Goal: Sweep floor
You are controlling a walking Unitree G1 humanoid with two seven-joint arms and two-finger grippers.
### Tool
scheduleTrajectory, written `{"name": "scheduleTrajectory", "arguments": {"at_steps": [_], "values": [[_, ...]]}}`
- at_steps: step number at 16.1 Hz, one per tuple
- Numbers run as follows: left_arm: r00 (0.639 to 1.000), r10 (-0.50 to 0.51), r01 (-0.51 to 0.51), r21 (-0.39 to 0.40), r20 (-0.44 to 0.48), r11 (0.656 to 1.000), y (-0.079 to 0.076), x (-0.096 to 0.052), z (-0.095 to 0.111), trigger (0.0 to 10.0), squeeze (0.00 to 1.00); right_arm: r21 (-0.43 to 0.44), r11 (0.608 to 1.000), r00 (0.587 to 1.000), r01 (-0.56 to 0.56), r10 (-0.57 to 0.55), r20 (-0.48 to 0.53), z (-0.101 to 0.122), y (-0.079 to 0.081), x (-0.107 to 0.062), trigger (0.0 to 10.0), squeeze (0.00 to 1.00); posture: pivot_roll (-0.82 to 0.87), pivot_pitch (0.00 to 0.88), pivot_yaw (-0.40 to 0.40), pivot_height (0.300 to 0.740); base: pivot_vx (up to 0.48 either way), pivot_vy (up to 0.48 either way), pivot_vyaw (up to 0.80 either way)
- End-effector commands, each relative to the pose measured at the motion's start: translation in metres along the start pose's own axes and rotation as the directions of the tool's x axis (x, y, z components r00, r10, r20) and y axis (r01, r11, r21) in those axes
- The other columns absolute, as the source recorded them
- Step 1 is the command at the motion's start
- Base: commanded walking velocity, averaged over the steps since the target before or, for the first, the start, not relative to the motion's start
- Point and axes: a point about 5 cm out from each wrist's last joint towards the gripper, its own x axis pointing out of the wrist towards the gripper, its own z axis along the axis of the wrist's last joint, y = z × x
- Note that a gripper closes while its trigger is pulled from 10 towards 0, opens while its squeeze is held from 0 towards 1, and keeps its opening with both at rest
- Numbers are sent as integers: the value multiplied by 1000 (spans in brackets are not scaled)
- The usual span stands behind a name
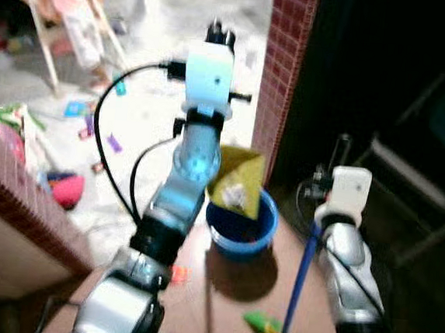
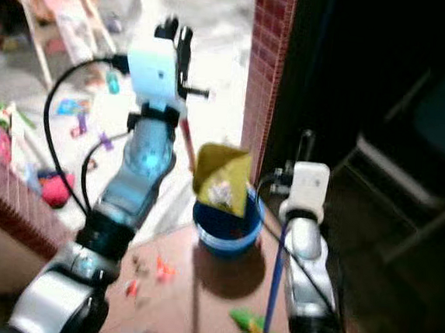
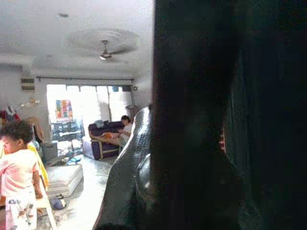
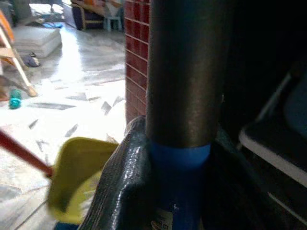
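Observation:
My left gripper (image 1: 221,32) is raised high and shut on the dustpan's long handle; the handle's red lower part (image 2: 186,144) runs down behind the arm. The yellow dustpan (image 1: 237,179) hangs tilted over a blue bucket (image 1: 240,232) on the floor, with pale litter in it. My right gripper (image 4: 158,191) is shut on the broom handle (image 1: 301,271), which is blue below and dark above. The broom's green bristles (image 1: 265,324) rest on the brown floor near the picture's lower edge.
A red brick pillar (image 1: 286,63) rises just behind the bucket, and a low brick wall (image 1: 17,195) stands at the left. Toys and scraps (image 1: 94,124) litter the pale floor beyond. A child in pink (image 3: 17,167) stands by a wooden frame. A dark chair (image 1: 409,175) stands at the right.

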Motion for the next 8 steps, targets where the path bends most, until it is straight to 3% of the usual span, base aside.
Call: {"name": "scheduleTrajectory", "arguments": {"at_steps": [1,8], "values": [[995,-13,13,-2,98,1000,-2,3,18,10000,0,-17,1000,998,-25,26,54,11,5,2,10000,0,-136,31,59,740,0,0,0],[984,-150,144,70,99,987,-8,-11,7,10000,0,-22,999,998,-30,31,48,9,3,1,10000,0,-137,33,59,740,0,0,0]]}}
